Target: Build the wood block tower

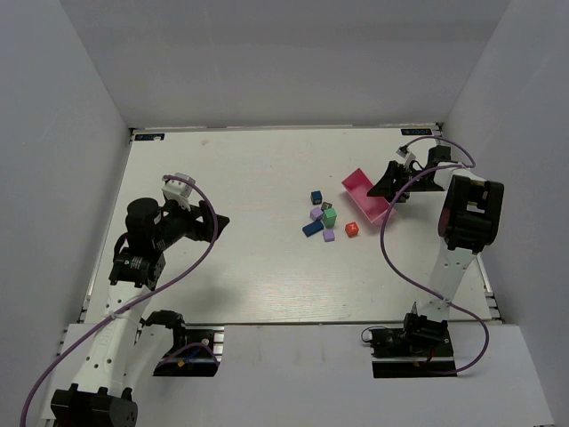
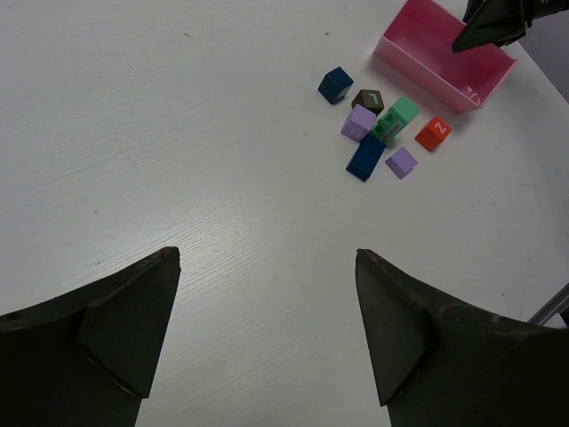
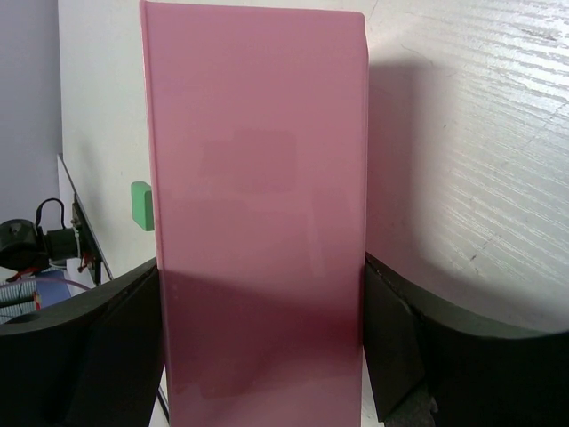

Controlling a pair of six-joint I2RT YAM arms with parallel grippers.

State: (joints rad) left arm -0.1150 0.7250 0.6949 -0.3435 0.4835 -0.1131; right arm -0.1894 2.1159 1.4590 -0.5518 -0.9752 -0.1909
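The wood blocks lie loose and flat near the table's middle: a blue cube (image 1: 316, 197), a dark block (image 1: 326, 206), a lilac cube (image 1: 316, 214), a green block (image 1: 330, 216), a blue brick (image 1: 312, 229), a second lilac cube (image 1: 329, 236) and a red cube (image 1: 351, 229). None is stacked. In the left wrist view the cluster appears ahead, with the blue brick (image 2: 365, 157) nearest. My left gripper (image 2: 267, 255) hangs open over bare table, well left of the blocks. My right gripper (image 3: 260, 267) is shut on the pink tray (image 3: 258, 178), one finger on each long side.
The pink tray (image 1: 364, 194) sits just right of the blocks, tilted, with my right gripper (image 1: 397, 182) at its middle. A green block (image 3: 141, 205) peeks out beside it. White walls enclose the table on three sides.
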